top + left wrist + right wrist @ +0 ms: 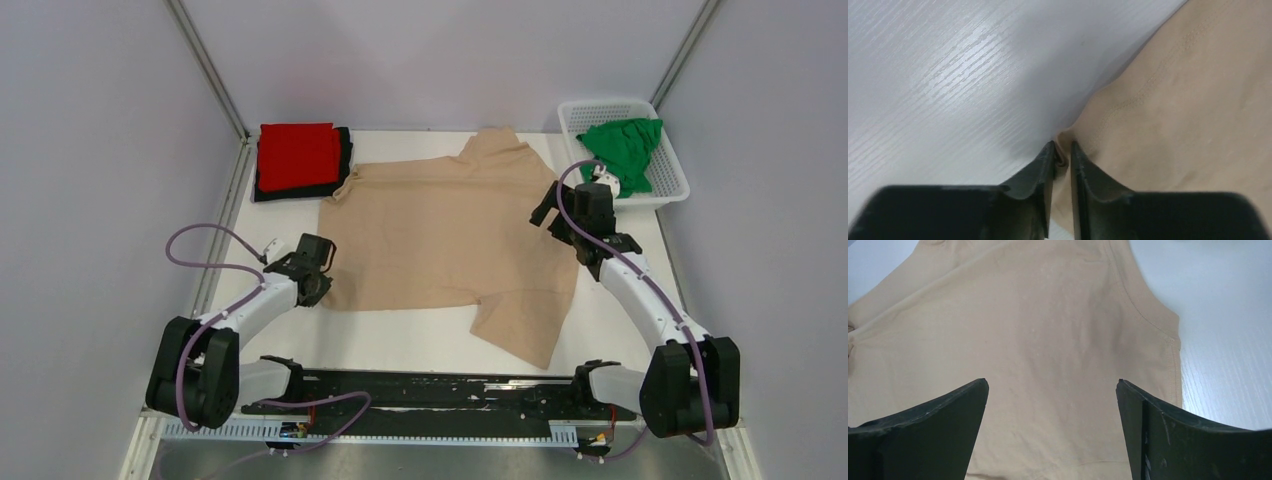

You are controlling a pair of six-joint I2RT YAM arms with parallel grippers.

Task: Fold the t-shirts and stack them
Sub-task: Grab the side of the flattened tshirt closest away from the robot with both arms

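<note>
The beige-tan t-shirt (450,235), red t-shirt (298,155), black t-shirt (344,165) and bright green t-shirt (628,148) are each showing one plain colour. The lattice basket (605,104) is looking white, the counter (948,75) white with faint grain.

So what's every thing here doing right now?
Tan shirt: spread out on the table.
Red shirt: folded, top of the pile.
Black shirt: folded, under the red one.
Green shirt: crumpled in the basket.
Left claw: pinching the tan shirt's edge.
Right claw: wide open over the tan shirt.
</note>
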